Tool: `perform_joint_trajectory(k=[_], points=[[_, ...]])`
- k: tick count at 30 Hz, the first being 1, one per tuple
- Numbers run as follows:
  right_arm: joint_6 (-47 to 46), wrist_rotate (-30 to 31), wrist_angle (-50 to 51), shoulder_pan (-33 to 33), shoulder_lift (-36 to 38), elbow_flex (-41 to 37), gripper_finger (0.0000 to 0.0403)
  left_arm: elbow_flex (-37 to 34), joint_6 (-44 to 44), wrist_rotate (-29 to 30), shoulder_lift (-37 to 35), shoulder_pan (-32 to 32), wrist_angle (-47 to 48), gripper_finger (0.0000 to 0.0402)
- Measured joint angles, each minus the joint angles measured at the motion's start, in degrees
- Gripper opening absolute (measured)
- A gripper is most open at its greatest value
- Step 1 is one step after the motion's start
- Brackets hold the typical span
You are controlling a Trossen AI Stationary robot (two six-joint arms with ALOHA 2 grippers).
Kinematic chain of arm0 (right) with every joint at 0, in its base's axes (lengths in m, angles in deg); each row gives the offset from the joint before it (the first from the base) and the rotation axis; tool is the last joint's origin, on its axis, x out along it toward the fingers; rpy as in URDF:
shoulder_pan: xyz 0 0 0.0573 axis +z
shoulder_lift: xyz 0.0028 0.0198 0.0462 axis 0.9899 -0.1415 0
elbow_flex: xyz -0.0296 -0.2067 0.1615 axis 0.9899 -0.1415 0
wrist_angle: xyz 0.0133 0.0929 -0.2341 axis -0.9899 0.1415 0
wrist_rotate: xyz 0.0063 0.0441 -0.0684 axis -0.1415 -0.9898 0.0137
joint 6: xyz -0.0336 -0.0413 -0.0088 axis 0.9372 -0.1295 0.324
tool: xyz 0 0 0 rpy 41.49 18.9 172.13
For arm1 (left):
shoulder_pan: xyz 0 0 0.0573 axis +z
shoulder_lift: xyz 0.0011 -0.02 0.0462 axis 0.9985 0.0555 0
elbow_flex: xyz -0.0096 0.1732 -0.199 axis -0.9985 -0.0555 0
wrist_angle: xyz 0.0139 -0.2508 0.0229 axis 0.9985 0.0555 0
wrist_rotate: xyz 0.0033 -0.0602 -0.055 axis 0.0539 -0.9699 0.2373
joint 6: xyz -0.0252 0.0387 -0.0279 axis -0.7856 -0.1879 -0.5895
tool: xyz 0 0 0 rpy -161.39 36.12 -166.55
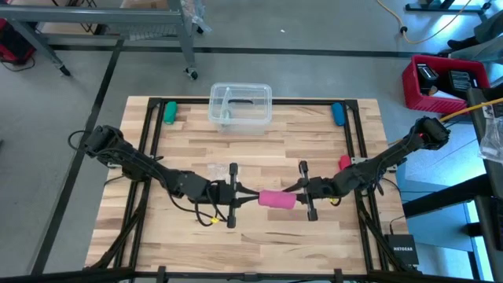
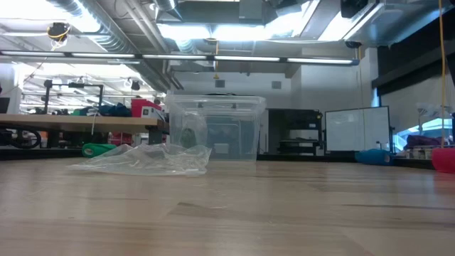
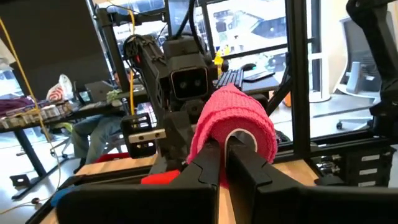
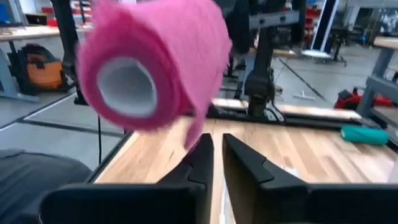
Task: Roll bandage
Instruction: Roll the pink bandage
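Left gripper (image 3: 222, 148) clamps one end of the bandage (image 1: 277, 200); we see right gripper (image 4: 213, 149) slightly parted at the loose tail, roll above table (image 1: 259, 157).

You have the soft pink elastic fabric bandage (image 1: 277, 200) wound into a short, fat cylinder around a pale hollow core. It lies on its side above the middle of the wooden worktop (image 1: 251, 149), its axis running left to right between the two arms. From the left wrist view the roll (image 3: 235, 127) shows a ribbed, fuzzy outer layer. From the right wrist view (image 4: 149, 62) a loose tail of fabric hangs down from its underside
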Motion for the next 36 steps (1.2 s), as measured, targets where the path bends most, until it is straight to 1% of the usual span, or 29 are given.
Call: perform_joint_trajectory(k=[2, 5, 8, 10, 13, 15, 18, 20, 24, 28, 32, 36], points=[[-1.1, 1.4, 2.1, 0.0, 0.0, 0.0, 0.0052, 0.0, -0.2, 0.0, 0.0, -0.3, -0.2, 0.0004], [-2.6, 4.2, 7.7, 0.0, 0.6, 0.0, 0.0094, 0.0, -0.1, 0.2, 0.0, -0.8, -0.2, 0.0004], [-5.6, 4.3, 16.5, 0.0, 3.2, 0.0, 0.0144, 0.0, 0.4, 4.5, 0.0, -1.7, 0.6, 0.0004], [-8.9, 2.5, 24.1, 0.1, 6.0, 0.3, 0.0176, 0.0, 1.6, 7.8, -0.2, -2.3, 2.2, 0.0004], [-14.9, -2.0, 36.0, 0.1, 10.1, 3.5, 0.0219, 0.0, 1.9, 9.9, -0.2, -2.8, 4.1, 0.0004], [-17.5, -5.5, 39.9, 0.1, 12.0, 5.8, 0.0244, 0.0, 1.5, 10.0, -0.2, -2.8, 5.4, 0.0004], [-17.1, -10.8, 40.9, 0.1, 12.4, 9.0, 0.0271, 0.0, 0.8, 10.3, -0.2, -2.7, 6.7, 0.0004], [-15.7, -12.0, 41.1, 0.1, 12.4, 11.5, 0.0282, 0.0, 0.2, 10.4, -0.2, -2.5, 7.4, 0.0004], [-10.9, -11.6, 41.0, 1.3, 11.5, 15.6, 0.0287, 0.0, -0.1, 10.4, -0.2, -2.4, 7.6, 0.0004], [-4.5, -6.7, 40.8, 3.6, 8.6, 19.7, 0.0287, 0.0, -0.1, 10.4, -0.2, -2.2, 7.5, 0.0004], [1.0, -1.0, 41.0, 4.4, 2.9, 23.4, 0.0287, 0.0, -1.4, 10.4, -0.2, -1.8, 7.5, 0.0004], [3.9, 1.7, 41.5, 4.2, -2.9, 27.3, 0.0287, 0.0, -1.7, 10.4, -0.2, -1.7, 7.4, 0.0004]])
